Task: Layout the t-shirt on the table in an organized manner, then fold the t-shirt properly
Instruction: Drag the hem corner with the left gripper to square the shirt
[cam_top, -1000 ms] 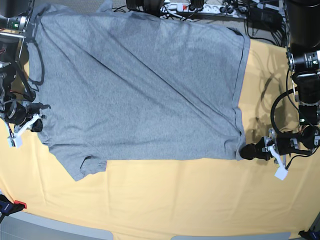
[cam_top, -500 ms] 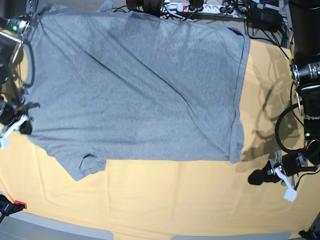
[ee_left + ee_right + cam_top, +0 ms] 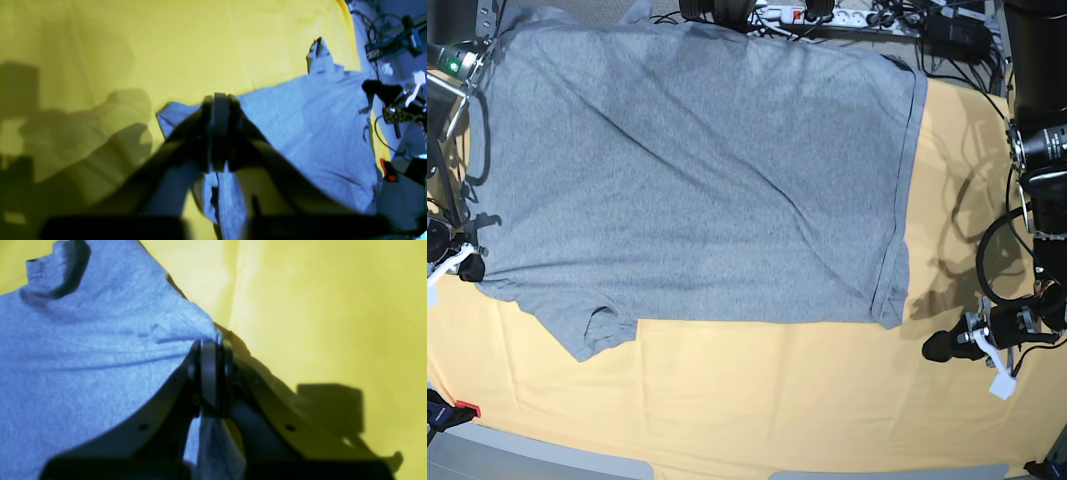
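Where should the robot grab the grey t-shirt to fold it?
Probably the hem corner of the t-shirt nearest the left gripper, coming in low from that side: the corner lies flat and free on the table, with bare cloth beside it.

The t-shirt (image 3: 697, 170) runs past the base view's top edge.

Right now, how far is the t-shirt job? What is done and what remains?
Done: the t-shirt lies spread mostly flat on the table, with some creases. In hand: the right claw pinches its edge; the left claw sits beside the hem corner, grip unclear. Left: its far side overhangs the table edge, and no fold is made yet.
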{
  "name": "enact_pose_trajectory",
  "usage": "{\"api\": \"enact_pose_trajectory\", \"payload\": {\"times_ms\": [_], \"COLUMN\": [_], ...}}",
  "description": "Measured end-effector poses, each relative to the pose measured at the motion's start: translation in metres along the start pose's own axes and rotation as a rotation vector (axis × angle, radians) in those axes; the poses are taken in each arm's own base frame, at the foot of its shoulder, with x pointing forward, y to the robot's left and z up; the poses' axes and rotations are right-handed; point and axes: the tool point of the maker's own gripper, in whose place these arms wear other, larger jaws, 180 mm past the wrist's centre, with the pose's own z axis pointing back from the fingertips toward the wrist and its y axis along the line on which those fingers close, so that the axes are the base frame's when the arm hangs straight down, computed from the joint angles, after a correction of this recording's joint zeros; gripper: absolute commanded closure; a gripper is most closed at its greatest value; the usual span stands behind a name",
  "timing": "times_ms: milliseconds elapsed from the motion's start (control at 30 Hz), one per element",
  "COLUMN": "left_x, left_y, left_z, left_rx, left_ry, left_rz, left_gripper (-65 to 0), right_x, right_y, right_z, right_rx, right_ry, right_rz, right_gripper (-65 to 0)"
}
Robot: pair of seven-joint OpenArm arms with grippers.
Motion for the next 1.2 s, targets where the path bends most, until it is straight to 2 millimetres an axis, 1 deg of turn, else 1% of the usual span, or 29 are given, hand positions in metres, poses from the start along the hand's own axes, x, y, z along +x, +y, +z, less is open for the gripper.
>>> {"api": "enact_pose_trajectory", "payload": {"times_ms": [33, 67, 100, 133, 200, 267, 300, 333, 367, 433, 600, 733, 767, 800, 833, 900, 933, 967, 1067, 1100, 1200], "left_x": [-0.002, -0.005, -0.009, -0.015, -0.029, -0.05, -0.064, -0.069, -0.075, -0.08, -0.09, -0.096, -0.097, -0.099, -0.102, -0.106, -0.107, -0.106, -0.088, -0.079, -0.041], "left_y": [0.001, 0.003, 0.006, 0.012, 0.026, 0.04, 0.046, 0.044, 0.042, 0.034, 0.0, -0.021, -0.024, -0.026, -0.028, -0.028, -0.027, -0.026, -0.017, -0.013, -0.007], "left_z": [0.0, -0.001, -0.001, -0.002, -0.003, -0.005, -0.006, -0.01, -0.013, -0.025, -0.065, -0.084, -0.088, -0.092, -0.095, -0.099, -0.099, -0.098, -0.089, -0.084, -0.074], "left_rx": [0.001, 0.007, 0.02, 0.044, 0.095, 0.148, 0.168, 0.154, 0.142, 0.113, 0.004, -0.06, -0.061, -0.063, -0.06, -0.049, -0.04, -0.034, 0.001, 0.012, 0.06], "left_ry": [0.003, 0.007, 0.011, 0.013, 0.005, 0.0, 0.02, 0.001, 0.004, 0.003, -0.021, -0.012, -0.001, 0.007, 0.025, 0.062, 0.078, 0.088, 0.072, 0.062, 0.012], "left_rz": [0.002, 0.004, 0.002, 0.0, 0.001, 0.042, 0.058, 0.071, 0.077, 0.086, 0.125, 0.107, 0.1, 0.093, 0.081, 0.071, 0.057, 0.051, 0.035, 0.019, -0.065], "left_gripper": [-33.0, -40.5, -44.8, -46.4, -46.4, -46.4, -46.4, -46.4, -46.4, -46.4, -46.4, -46.1, -43.7, -38.3, -30.2, -10.6, -1.9, 0.0, 0.0, 0.0, 0.0], "right_x": [-0.001, -0.005, -0.008, -0.01, -0.014, -0.014, -0.012, -0.012, -0.013, -0.012, -0.01, -0.01, -0.01, -0.01, -0.01, -0.01, -0.01, -0.01, -0.01, -0.009, -0.004], "right_y": [0.0, 0.001, 0.001, 0.001, 0.001, 0.002, 0.002, 0.002, 0.002, 0.002, 0.004, 0.004, 0.004, 0.004, 0.004, 0.005, 0.005, 0.004, 0.005, 0.005, 0.007], "right_z": [0.0, 0.0, 0.0, 0.0, 0.0, 0.0, 0.0, 0.0, 0.0, 0.0, 0.0, 0.0, 0.0, 0.0, 0.0, 0.0, 0.0, 0.0, 0.0, 0.0, -0.001], "right_rx": [0.002, 0.005, 0.007, 0.009, 0.011, 0.012, 0.012, 0.012, 0.013, 0.015, 0.026, 0.027, 0.027, 0.027, 0.027, 0.027, 0.027, 0.027, 0.028, 0.029, 0.033], "right_ry": [0.002, 0.011, 0.017, 0.022, 0.041, 0.038, 0.036, 0.036, 0.036, 0.033, 0.019, 0.02, 0.02, 0.02, 0.021, 0.023, 0.023, 0.023, 0.022, 0.02, 0.0], "right_rz": [0.001, 0.004, 0.006, 0.007, 0.008, 0.009, 0.01, 0.01, 0.01, 0.006, -0.004, -0.004, -0.004, -0.004, -0.004, -0.004, -0.004, -0.004, -0.004, -0.004, -0.005], "right_gripper": [0.0, 0.0, 0.0, 0.0, 0.0, 0.0, 0.0, 0.0, 0.0, 0.0, 0.0, 0.0, 0.0, 0.0, 0.0, 0.0, 0.0, 0.0, 0.0, 0.0, 0.0]}}
